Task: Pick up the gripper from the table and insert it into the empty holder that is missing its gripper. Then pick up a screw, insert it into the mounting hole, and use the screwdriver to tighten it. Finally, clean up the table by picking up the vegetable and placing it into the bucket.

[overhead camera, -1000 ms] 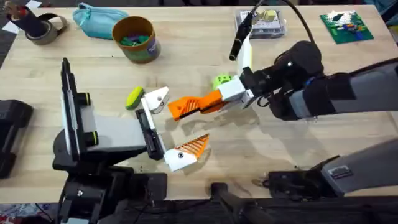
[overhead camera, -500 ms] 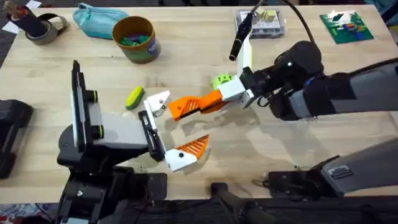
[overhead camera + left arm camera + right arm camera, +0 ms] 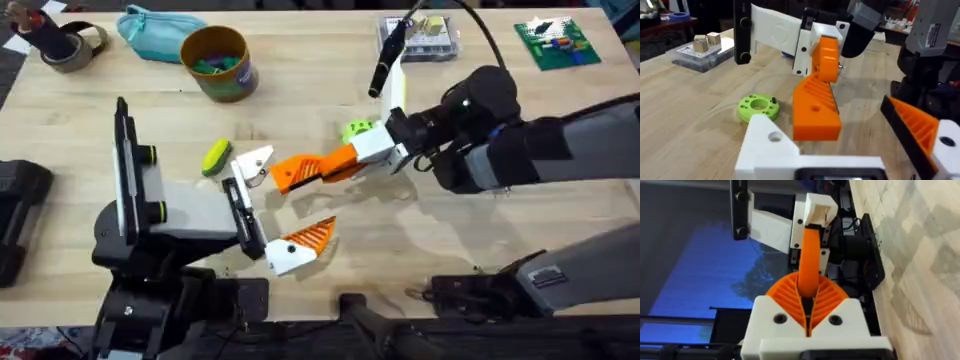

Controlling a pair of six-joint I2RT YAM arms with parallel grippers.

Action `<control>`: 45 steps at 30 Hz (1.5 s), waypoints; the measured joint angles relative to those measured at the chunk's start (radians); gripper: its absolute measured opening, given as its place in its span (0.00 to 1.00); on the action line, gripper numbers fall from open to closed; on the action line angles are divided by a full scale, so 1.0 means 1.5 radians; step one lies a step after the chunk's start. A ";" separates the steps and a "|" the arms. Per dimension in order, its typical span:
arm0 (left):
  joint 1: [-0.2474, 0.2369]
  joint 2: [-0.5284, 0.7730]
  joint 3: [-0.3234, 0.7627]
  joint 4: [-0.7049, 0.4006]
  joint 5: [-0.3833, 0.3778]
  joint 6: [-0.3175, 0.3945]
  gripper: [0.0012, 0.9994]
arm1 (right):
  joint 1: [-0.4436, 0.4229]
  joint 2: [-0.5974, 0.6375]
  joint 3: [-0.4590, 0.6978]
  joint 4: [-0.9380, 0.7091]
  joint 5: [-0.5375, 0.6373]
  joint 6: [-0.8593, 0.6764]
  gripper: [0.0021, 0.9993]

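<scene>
While clamped, gripper between right jaws.

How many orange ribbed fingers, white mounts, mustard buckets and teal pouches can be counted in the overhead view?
Orange ribbed fingers: 3, the gripper held in the right gripper, its twin, and the right gripper's own finger
White mounts: 3, the empty holder, the mount bearing the twin, and the right gripper's own mount
Mustard bucket: 1
Teal pouch: 1
Total: 8

Bright, even overhead light on the table; soft short shadows. Slight blur on near white fingers. Dim blue backdrop beyond, out of focus.
</scene>
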 joint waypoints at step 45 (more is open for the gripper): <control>0.000 0.000 0.000 0.000 0.000 0.000 0.99 | 0.023 0.000 0.000 -0.065 0.000 -0.068 0.01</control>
